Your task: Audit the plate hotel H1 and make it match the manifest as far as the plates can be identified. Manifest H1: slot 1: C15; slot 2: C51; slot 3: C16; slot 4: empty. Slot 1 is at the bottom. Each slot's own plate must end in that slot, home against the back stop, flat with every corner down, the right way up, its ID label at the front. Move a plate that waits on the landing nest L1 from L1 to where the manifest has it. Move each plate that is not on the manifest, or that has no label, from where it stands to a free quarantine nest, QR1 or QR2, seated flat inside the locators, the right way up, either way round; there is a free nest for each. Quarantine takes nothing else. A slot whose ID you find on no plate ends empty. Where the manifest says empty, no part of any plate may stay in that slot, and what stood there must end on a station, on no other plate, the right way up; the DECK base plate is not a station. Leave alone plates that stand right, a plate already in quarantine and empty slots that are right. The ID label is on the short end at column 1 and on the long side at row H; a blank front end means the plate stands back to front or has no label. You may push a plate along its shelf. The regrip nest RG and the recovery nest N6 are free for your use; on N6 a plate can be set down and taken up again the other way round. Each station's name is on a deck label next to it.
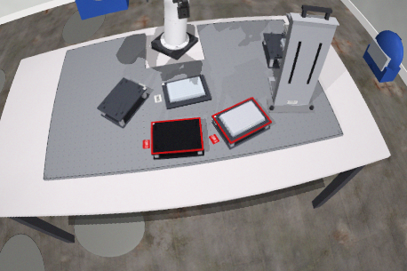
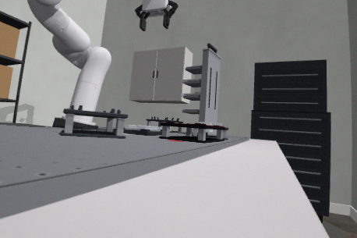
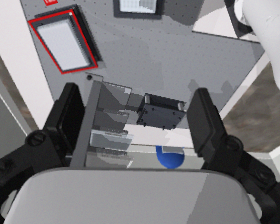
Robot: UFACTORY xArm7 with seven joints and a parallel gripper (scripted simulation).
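My gripper [image 1: 182, 9] [image 2: 156, 19] [image 3: 136, 98] is open and empty. It hangs high above the deck, near the arm's base and well above the plate hotel H1 [image 1: 307, 60] [image 2: 210, 87] [image 3: 86, 132]. The hotel is a grey tower with a black handle; its shelves [image 2: 192, 83] [image 3: 110, 131] face the arm. I cannot tell which shelves hold plates, and no labels are readable. A pale plate [image 1: 186, 90] [image 3: 137, 5] sits on a dark nest in front of the arm's base. Another pale plate [image 1: 241, 118] [image 3: 65, 42] sits in a red-framed quarantine nest. The second red-framed nest [image 1: 177, 135] is empty.
A dark empty nest [image 1: 123, 99] [image 2: 93, 119] stands at the deck's left. Another dark nest [image 1: 273, 47] [image 3: 161, 112] stands beside the hotel's open side. Small deck labels [image 1: 157, 98] [image 1: 214, 139] lie next to the nests. A blue object [image 1: 384, 56] [image 3: 170, 156] stands on the floor beyond the table.
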